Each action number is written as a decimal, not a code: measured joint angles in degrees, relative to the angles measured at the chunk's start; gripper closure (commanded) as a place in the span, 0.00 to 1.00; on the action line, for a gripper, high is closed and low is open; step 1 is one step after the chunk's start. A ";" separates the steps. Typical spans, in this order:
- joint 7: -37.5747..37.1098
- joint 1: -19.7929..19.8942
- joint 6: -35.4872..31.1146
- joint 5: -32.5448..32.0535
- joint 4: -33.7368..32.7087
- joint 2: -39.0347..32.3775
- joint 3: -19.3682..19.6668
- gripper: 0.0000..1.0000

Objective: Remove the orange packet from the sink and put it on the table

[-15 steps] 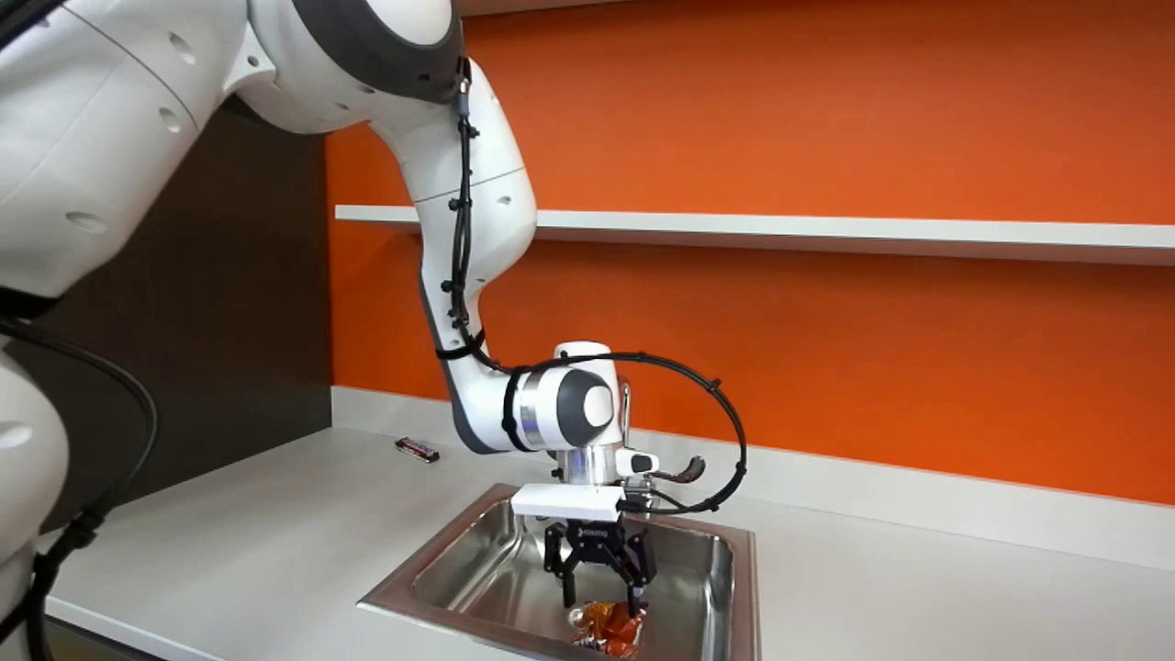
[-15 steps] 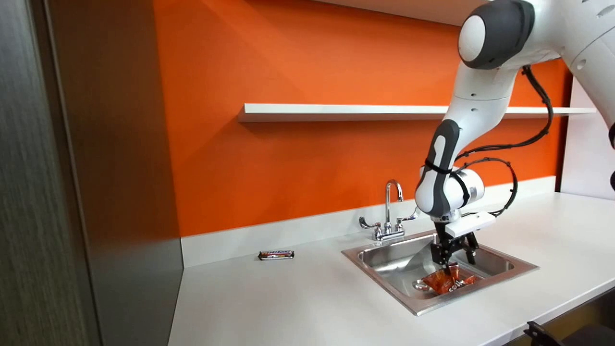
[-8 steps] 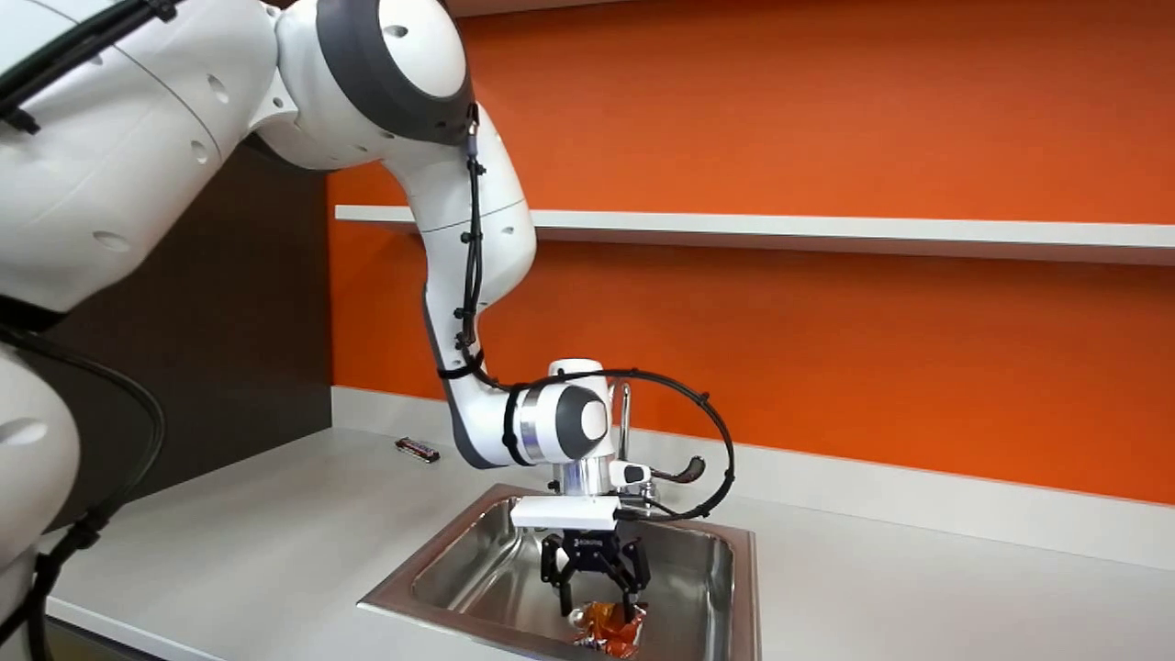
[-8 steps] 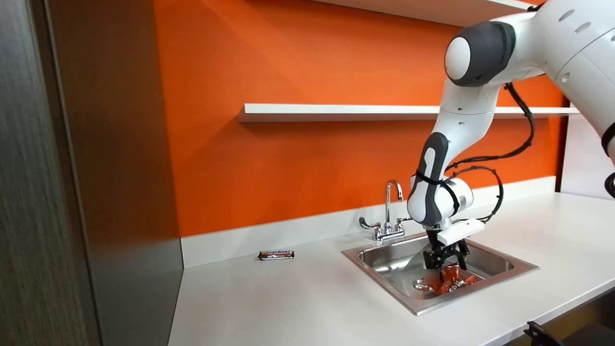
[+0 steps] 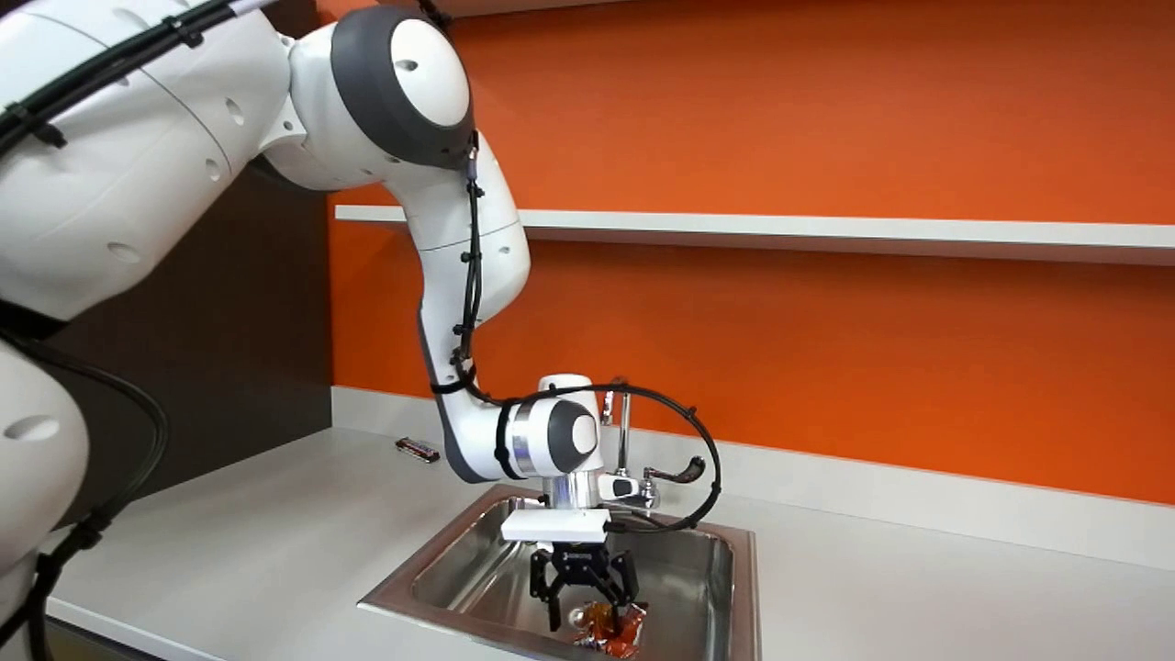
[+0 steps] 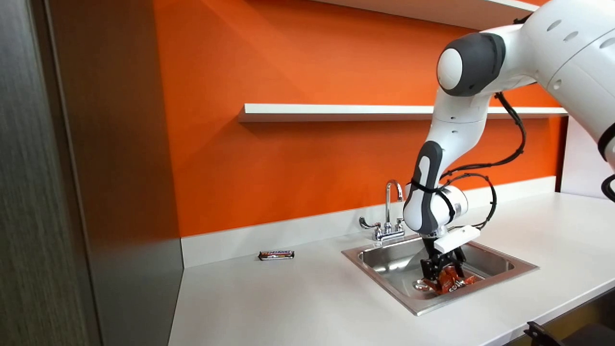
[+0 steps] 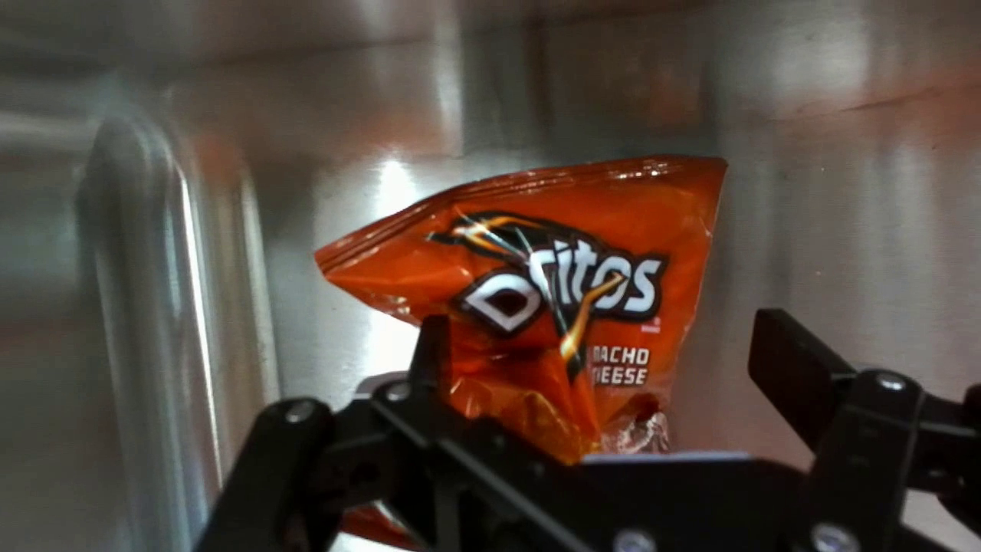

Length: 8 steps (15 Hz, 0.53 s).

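The orange packet [image 5: 626,635] lies crinkled on the floor of the steel sink [image 5: 744,597]. It shows in an exterior view [image 6: 448,283] and large in the wrist view [image 7: 636,207], its lower part hidden behind the gripper. My gripper [image 5: 586,626] points down inside the basin; it also shows in an exterior view [image 6: 449,278]. In the wrist view the gripper [image 7: 605,320] is open: the left finger overlaps the packet's left side, the right finger stands apart from its right edge. Whether a finger touches the packet I cannot tell. The table [image 6: 288,298] surrounds the sink.
A chrome faucet [image 6: 388,216] stands behind the sink, close to the arm in an exterior view [image 5: 625,431]. A candy bar [image 6: 276,255] lies on the table near the back wall. A white shelf [image 5: 826,225] runs along the orange wall. A round metal drain [image 6: 420,285] is beside the packet.
The arm has come down and the gripper is lower in the basin, shifted slightly left in both exterior views, now over the packet. The packet shows no clear movement. The gripper stays open.
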State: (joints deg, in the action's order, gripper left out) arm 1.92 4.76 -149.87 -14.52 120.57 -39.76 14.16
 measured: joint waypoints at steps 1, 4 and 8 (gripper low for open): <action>0.00 -0.05 0.04 0.00 0.00 -0.11 0.04 0.00; 0.00 -0.08 0.08 -0.01 0.00 -0.30 0.17 0.33; 0.00 -0.12 0.09 -0.02 0.00 -0.46 0.38 0.65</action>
State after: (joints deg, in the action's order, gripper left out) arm 1.92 4.64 -149.78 -14.54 120.57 -40.22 14.54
